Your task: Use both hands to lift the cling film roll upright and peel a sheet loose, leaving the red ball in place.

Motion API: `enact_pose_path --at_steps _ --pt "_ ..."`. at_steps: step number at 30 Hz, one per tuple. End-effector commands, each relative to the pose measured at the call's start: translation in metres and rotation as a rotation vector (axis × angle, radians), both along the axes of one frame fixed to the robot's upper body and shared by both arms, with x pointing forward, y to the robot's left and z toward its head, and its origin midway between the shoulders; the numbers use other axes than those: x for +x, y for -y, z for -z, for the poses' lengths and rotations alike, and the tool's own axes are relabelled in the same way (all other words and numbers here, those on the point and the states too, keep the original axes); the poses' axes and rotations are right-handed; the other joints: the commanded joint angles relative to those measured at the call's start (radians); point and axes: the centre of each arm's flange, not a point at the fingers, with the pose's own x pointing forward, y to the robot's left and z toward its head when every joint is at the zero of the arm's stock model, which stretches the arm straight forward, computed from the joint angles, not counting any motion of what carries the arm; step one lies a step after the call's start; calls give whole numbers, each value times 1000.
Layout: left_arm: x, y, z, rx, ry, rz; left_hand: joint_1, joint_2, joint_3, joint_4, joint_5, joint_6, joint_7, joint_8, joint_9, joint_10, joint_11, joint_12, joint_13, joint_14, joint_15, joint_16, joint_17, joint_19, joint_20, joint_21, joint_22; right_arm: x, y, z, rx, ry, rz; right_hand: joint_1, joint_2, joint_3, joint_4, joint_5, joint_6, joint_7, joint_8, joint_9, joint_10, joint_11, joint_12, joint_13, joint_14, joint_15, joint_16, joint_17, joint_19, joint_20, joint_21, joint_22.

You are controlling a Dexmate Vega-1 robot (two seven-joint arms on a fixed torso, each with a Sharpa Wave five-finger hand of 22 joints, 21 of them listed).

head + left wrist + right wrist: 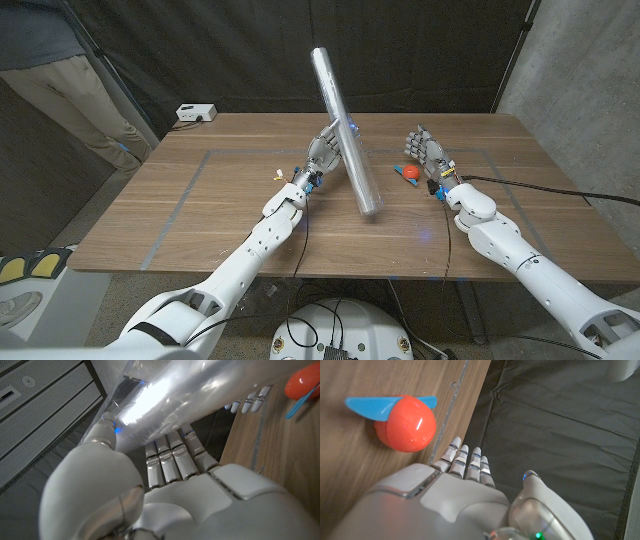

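Wooden table (230, 215), dark curtain behind. At centre frame, left hand (325, 155) grips the tilted cling film roll (345, 130); right hand (425, 155) waits, fingers spread, beside red ball (410, 173). Steady the roll upright before peeling.

Roll (346, 130) leans mid-table, ball (410, 173) to its right.

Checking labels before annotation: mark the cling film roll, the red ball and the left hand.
cling film roll (345, 130), head view, middle of the tilted tube.
red ball (406, 422), right wrist view, its rounded front, above the blue piece.
left hand (322, 155), head view, back of the hand gripping the roll.
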Motion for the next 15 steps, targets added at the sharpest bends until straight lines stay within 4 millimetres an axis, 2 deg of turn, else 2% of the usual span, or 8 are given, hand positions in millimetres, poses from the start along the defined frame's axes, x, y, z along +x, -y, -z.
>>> enact_pose_path --at_steps 1,15 --pt "1 16 11 -84 -85 19 110 147 82 85 4 -2 -8 81 14 -24 -43 1 7 8 -101 3 0 13 -1 -6 3 -6 -7 -14 -103 -15 12 1 1 7 -4 -1 2 -2 2 5 6 0 -2 4 8 -4 -3 2 11 -3 -5 4" --pt "3 29 20 -180 -135 63 109 141 85 88 5 7 -17 119 44 -12 -50 -1 0 24 -107 6 -10 28 -5 -10 3 -17 -30 -47 -268 27 2 24 -2 15 -24 -2 3 -3 2 5 8 -2 -2 4 9 -6 -4 0 14 -4 -12 3"
